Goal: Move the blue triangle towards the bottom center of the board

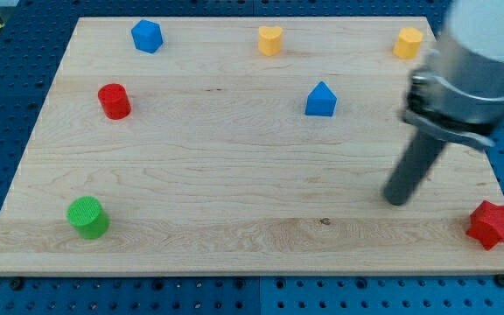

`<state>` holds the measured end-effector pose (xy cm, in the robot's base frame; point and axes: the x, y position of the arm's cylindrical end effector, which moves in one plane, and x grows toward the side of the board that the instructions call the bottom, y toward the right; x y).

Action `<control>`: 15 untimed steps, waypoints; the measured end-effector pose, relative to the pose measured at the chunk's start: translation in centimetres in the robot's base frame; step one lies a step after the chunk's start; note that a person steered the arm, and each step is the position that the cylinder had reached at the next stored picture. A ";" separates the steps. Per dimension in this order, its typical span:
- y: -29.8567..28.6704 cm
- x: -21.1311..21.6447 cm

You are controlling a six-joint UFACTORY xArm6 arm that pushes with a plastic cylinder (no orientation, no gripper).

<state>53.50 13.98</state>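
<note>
Nearest, the red star block (493,224) and green cylinder (87,217) are sitting at the surface's (234,192) bottom corners. My tip (396,199) is resting at lower right; no claw is showing. Farther up-left, well apart, the blue triangle (320,100) is standing.

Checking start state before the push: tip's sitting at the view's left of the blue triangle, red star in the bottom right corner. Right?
Not quite. In the camera view my tip is to the view's right of the blue triangle and lower, not touching it. The red star is in the bottom right corner of the board, as you said.
</note>
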 end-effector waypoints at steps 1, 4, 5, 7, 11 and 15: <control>-7.2 -2.2; -17.0 -14.5; -11.5 -17.0; -1.0 -19.3; -2.2 -13.4; -9.1 -8.7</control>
<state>44.83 4.87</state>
